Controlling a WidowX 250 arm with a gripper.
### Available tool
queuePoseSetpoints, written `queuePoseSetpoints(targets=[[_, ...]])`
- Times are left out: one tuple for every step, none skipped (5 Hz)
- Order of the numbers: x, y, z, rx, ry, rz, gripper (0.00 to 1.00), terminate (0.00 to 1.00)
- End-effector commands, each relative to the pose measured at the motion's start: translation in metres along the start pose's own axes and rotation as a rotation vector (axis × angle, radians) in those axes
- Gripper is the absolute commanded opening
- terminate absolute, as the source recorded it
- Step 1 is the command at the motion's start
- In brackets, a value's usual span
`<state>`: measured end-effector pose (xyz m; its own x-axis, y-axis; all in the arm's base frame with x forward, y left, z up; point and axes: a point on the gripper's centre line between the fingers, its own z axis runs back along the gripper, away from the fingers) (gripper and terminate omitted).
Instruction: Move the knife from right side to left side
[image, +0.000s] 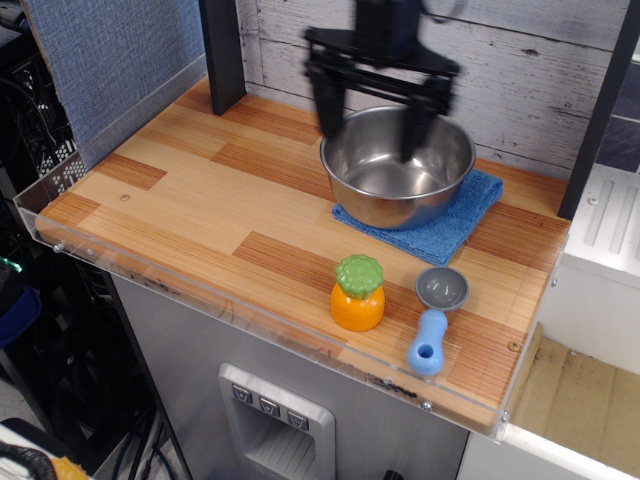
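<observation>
The knife lies on the wooden table near the front right corner. It has a light-blue handle with a hole at the near end and a round grey head pointing away from me. My gripper hangs open and empty above the steel bowl, its two dark fingers spread wide. It is well behind and above the knife, and blurred by motion.
An orange toy with a green top stands just left of the knife. The bowl rests on a blue cloth at the back right. A dark post stands at the back left. The wooden table has a clear plastic front lip.
</observation>
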<state>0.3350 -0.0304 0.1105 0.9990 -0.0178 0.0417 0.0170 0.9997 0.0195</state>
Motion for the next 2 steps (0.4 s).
queuePoseSetpoints(targets=[[-0.012, -0.076, 0.029, -0.026, -0.098, -0.167, 1.0, 0.0], [-0.021, -0.093, 0.015, -0.014, -0.058, -0.188, 1.0, 0.0]])
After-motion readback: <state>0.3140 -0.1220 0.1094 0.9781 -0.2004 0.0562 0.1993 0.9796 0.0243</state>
